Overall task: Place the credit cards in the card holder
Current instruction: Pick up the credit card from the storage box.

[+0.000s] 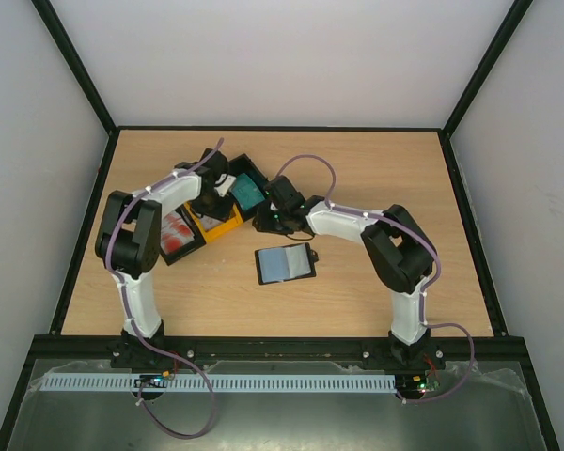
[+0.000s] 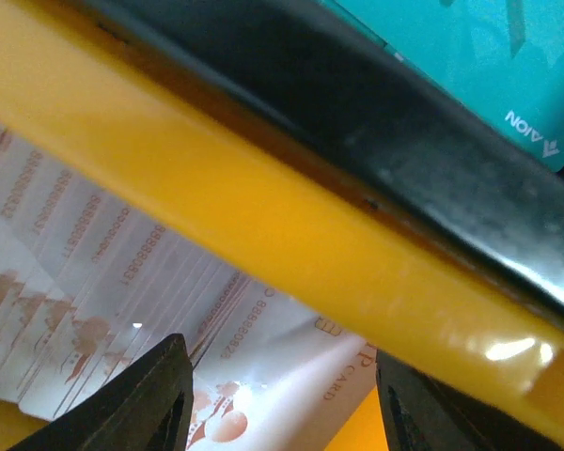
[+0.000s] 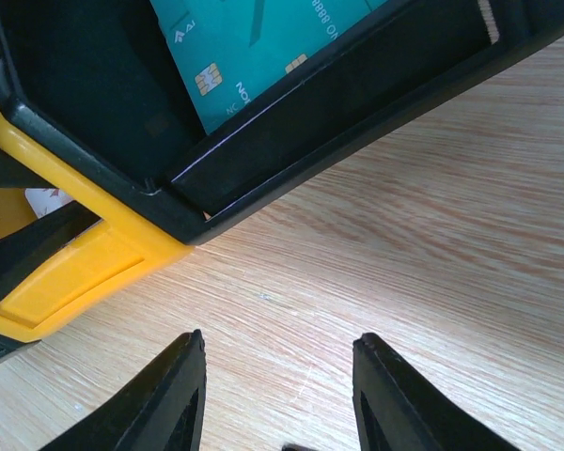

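My left hand [image 2: 277,381], fingers apart and empty, hovers over the red-and-white credit cards [image 2: 94,282] by the yellow bin [image 2: 263,216] rim, so I should lower squarely, nip one card's edge, then carry it to the card holder [image 1: 285,264] lying at 4 o'clock on the tabletop [image 1: 382,303].
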Motion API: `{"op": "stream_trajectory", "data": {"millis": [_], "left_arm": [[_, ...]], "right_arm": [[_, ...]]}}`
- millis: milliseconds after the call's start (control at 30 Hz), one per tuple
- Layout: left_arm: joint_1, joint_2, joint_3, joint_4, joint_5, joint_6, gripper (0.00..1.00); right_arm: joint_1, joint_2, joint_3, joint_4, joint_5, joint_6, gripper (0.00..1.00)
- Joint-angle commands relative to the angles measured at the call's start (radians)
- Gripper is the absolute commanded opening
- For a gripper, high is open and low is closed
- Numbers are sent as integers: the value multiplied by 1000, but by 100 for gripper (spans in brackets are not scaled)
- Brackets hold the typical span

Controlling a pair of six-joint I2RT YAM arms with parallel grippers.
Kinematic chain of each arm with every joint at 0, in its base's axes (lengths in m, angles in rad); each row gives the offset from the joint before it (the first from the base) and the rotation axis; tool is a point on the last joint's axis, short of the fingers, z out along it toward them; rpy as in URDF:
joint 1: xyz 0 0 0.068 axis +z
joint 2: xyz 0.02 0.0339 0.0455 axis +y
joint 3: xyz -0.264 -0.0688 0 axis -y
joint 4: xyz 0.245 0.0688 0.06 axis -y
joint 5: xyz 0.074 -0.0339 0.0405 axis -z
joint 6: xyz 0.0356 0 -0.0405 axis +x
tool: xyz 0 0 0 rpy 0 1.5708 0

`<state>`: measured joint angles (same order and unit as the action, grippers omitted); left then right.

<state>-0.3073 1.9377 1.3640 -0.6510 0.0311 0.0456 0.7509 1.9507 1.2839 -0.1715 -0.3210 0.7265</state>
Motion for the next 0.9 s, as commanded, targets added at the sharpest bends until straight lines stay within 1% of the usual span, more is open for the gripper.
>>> {"op": "stream_trajectory", "data": {"millis": [0,100,233,333,433,500,700,867], "left_arm": [[4,34,47,-49,43,76,56],[10,58,55,-55,58,94,59],[15,79,54,-73,71,96,59],[15,81,45,-78,66,92,62],[15,86,50,-87,81,91,61],[14,83,55,-96,95,91,57],[14,52,76,-118,123,84,38],[14,24,87,-132,168,96,34]], "right_arm": [[18,14,-2,12,2,11,42],[30,16,-1,8,10,12,42],[36,14,1,1,22,11,42],[37,11,2,-2,31,11,43],[38,10,2,-5,32,10,42],[37,7,-1,-6,37,10,42],[39,-1,-3,-9,43,15,42],[41,-2,-6,-11,45,20,42]]}}
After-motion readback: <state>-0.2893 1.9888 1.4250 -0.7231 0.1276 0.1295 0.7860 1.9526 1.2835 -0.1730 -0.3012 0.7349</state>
